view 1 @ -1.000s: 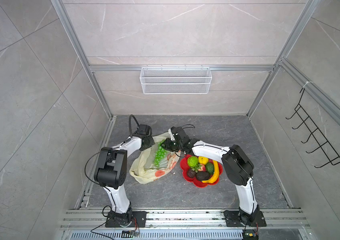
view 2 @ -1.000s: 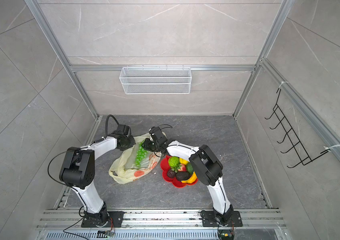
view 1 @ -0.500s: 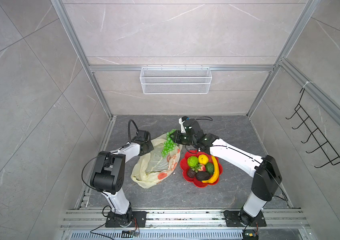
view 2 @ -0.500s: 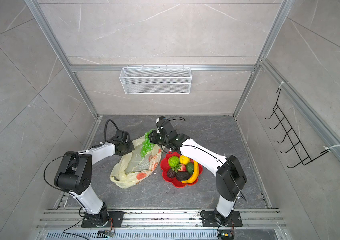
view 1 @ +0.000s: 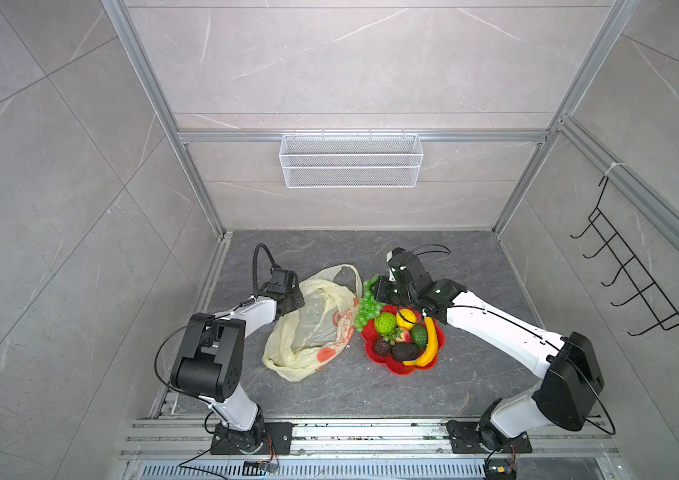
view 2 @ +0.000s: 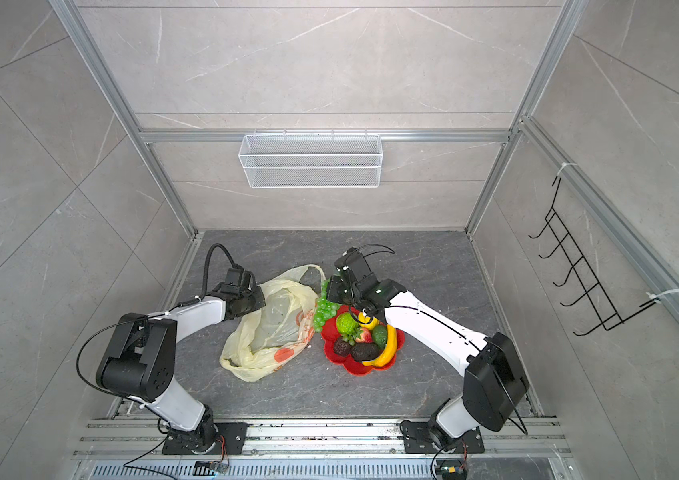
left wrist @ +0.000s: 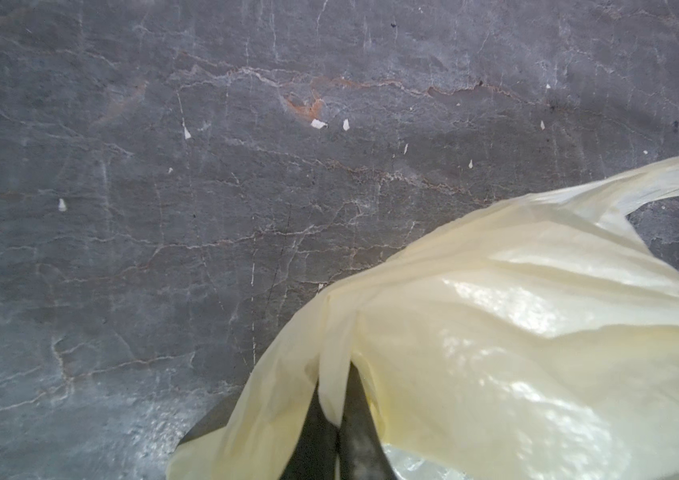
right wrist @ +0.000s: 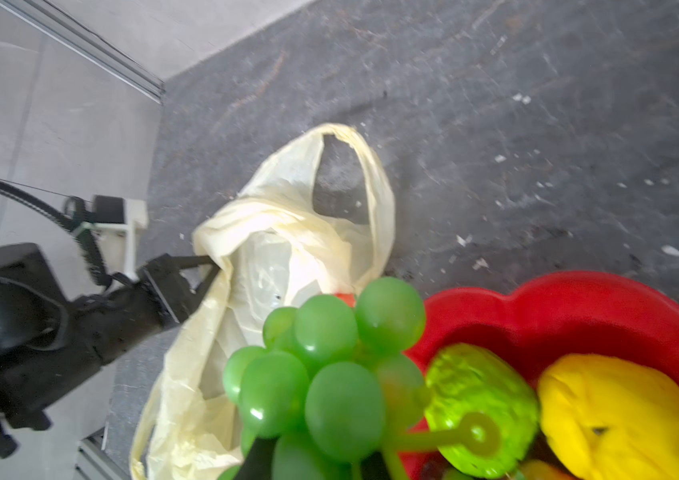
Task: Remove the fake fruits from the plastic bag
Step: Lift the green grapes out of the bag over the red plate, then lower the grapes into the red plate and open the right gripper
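Right wrist view: R gripper clamped on green grape bunch, hanging over red flower-shaped plate rim; L gripper pinched on plastic bag edge; bag looks emptied, so next prob. lower & release.

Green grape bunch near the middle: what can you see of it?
The green grape bunch is glossy, translucent plastic: round balls on a thin green stem. The right pincer grips its upper end, so it dangles between the pale cream-yellow plastic bag and the red flower-shaped plate, over the plate's rim. Whether its tip touches the plate, I cannot tell.
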Controlling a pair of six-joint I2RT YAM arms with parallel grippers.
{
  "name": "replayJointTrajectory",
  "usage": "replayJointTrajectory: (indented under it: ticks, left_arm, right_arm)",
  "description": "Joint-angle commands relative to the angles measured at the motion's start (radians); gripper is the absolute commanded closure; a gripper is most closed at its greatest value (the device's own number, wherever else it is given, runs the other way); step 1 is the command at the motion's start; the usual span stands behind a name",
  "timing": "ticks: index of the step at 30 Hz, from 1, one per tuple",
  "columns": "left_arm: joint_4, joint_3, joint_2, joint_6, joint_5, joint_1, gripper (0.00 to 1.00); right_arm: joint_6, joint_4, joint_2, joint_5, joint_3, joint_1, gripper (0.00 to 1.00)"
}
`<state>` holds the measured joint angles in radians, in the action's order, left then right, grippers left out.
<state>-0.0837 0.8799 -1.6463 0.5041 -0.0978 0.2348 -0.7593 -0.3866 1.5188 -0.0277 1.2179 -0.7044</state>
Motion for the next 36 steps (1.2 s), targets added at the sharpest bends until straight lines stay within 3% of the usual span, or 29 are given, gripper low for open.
replayJointTrajectory:
  ticks: [1,22,36]
  left_arm:
    - [0.035,-0.004,0.024,-0.024,0.013,-0.005,1.0]
    - [0.039,0.002,0.004,-0.022,0.026,-0.005,1.0]
    - [0.036,0.003,0.004,-0.022,0.026,-0.005,1.0]
  right_arm:
    - [-0.009,-0.055,-0.044,-0.048,-0.038,-0.003,0.78]
    - [-0.048,-0.114,0.079,-0.109,-0.03,0.016,0.73]
    - [-0.141,-0.116,0.12,-0.079,-0.034,0.04,0.63]
